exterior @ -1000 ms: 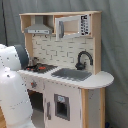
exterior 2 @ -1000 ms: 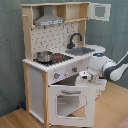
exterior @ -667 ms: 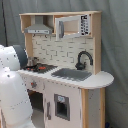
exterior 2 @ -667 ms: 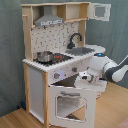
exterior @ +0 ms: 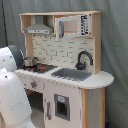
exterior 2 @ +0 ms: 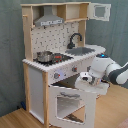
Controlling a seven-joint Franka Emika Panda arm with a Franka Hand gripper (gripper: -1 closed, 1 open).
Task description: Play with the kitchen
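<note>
The kitchen (exterior: 65,55) is a tall white and light-wood toy unit, seen in both exterior views. It has a black faucet (exterior 2: 75,39), a grey sink (exterior 2: 83,50), a stove with a metal pot (exterior 2: 44,56) and a range hood (exterior 2: 50,20). In the second exterior view the oven door (exterior 2: 70,102) stands swung outward, part open. My gripper (exterior 2: 86,78) sits at the door's top edge, just below the knobs. In the first exterior view my white arm (exterior: 12,95) fills the lower left and hides the gripper and the oven door.
An upper cabinet door (exterior 2: 100,11) with a clear pane stands open at the top. A lower cupboard door (exterior: 62,107) is shut beside the oven. The wooden floor (exterior 2: 15,117) shows in front, with a grey curtain behind the unit.
The oven door has swung further outward. My gripper has moved with its top edge, away from the kitchen's front.
</note>
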